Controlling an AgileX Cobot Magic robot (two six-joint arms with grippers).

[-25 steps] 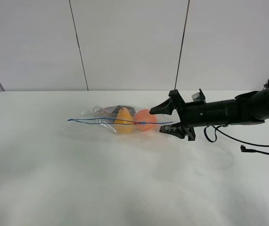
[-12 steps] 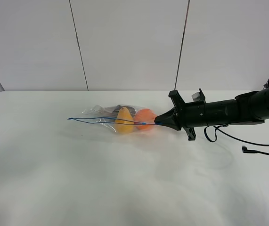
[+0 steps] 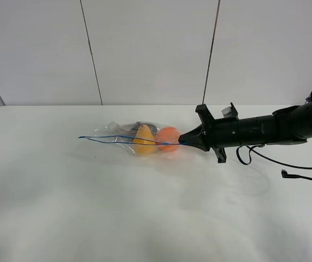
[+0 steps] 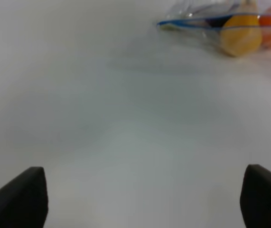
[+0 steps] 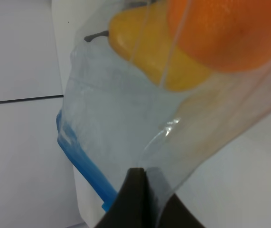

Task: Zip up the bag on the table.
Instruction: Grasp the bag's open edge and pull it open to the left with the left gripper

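Observation:
The clear bag (image 3: 124,132) lies on the white table (image 3: 145,207), left of centre, with a yellow pear (image 3: 143,140), an orange fruit (image 3: 168,137) and a dark item (image 3: 142,125) inside. Its blue zip line (image 3: 104,138) runs along the near side. My right gripper (image 3: 184,140) is shut on the bag's right end at the zip line; the right wrist view shows the fingertips (image 5: 135,190) pinching the plastic (image 5: 116,104) beside the blue strip (image 5: 83,166). My left gripper (image 4: 142,197) is open and empty, well away from the bag (image 4: 206,21).
A black cable (image 3: 298,172) trails on the table under the right arm at the far right. A panelled white wall (image 3: 145,49) stands behind the table's back edge. The left arm does not show in the exterior view.
The right gripper's jaws stood open around the bag's right end one second ago; they have closed on it. The bag's right end shifted slightly. Nothing has moved in the last half second.

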